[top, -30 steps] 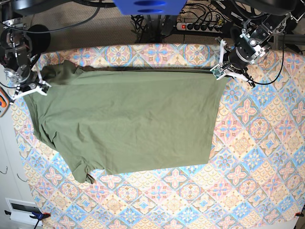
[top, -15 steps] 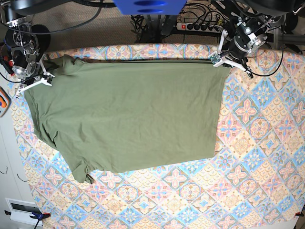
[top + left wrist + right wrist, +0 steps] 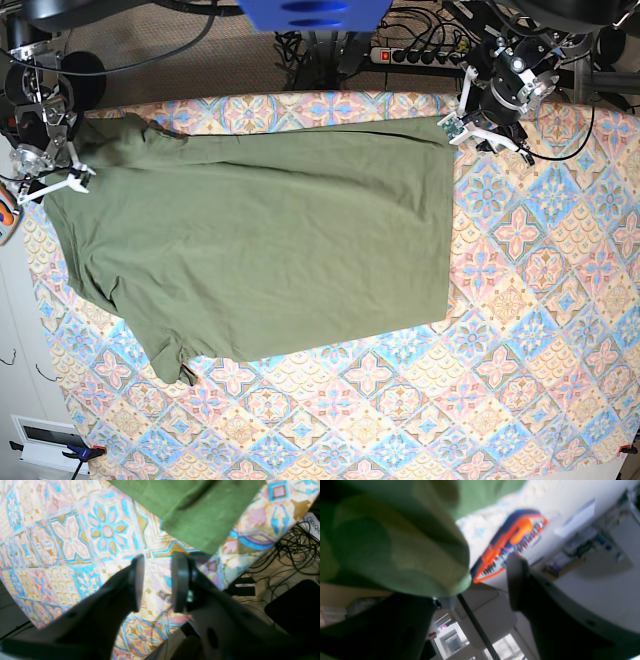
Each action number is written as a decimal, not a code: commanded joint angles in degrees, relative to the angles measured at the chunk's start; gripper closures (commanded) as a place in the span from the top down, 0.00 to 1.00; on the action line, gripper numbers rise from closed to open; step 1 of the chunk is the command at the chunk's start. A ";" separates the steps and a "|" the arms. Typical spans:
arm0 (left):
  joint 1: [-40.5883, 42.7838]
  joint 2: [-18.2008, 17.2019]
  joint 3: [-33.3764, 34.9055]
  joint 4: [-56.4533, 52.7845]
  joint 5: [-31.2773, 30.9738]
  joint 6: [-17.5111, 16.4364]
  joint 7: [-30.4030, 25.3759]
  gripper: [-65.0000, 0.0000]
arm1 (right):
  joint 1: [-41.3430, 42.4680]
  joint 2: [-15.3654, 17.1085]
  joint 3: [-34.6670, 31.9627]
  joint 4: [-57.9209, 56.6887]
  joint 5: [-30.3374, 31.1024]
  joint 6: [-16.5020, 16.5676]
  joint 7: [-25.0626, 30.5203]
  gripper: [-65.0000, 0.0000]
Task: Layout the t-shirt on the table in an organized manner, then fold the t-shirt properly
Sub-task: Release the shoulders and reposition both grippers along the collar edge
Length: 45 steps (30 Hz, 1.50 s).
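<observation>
At lower centre of the left wrist view, the left fingers (image 3: pixel 155 581) stand apart with nothing between them, only patterned cloth showing through the gap. Just above them lies a corner of the shirt (image 3: pixel 200 512), clear of both pads, flat on the desk (image 3: pixel 75 542). To the right of that frame the desk edge falls away to a tangle of black cables (image 3: pixel 295 545) on the floor.

Across the right wrist view, which is blurred, the right fingers (image 3: pixel 480 590) also stand parted. Green cloth drapes over the left one and hides it; whether the cloth is merely resting there or caught, I cannot tell. An orange and blue object (image 3: pixel 510 542) lies beyond, in the upper middle of the frame.

From the base view, the shirt (image 3: pixel 260 240) lies spread over the upper left part of the desk (image 3: pixel 540 330), sleeve toward the lower left. The left fingers (image 3: pixel 487 128) sit by its upper right corner, the right fingers (image 3: pixel 45 178) at its upper left edge.
</observation>
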 commanded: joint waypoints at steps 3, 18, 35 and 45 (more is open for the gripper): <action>1.16 -0.94 -2.72 0.85 0.47 0.39 0.52 0.38 | 0.33 1.74 3.28 1.82 -1.42 -0.47 -1.19 0.47; -3.32 7.33 -3.51 0.58 0.29 0.39 0.52 0.39 | -0.90 3.15 -2.70 2.35 -1.50 -0.47 -1.27 0.62; -11.58 9.61 10.38 -10.49 1.00 0.39 0.61 0.39 | 6.31 -0.02 8.46 2.00 -13.02 -0.47 -0.57 0.69; -11.85 -0.85 10.11 -13.40 0.91 0.30 0.43 0.39 | 7.28 -5.03 8.64 3.58 -9.15 -0.47 3.03 0.69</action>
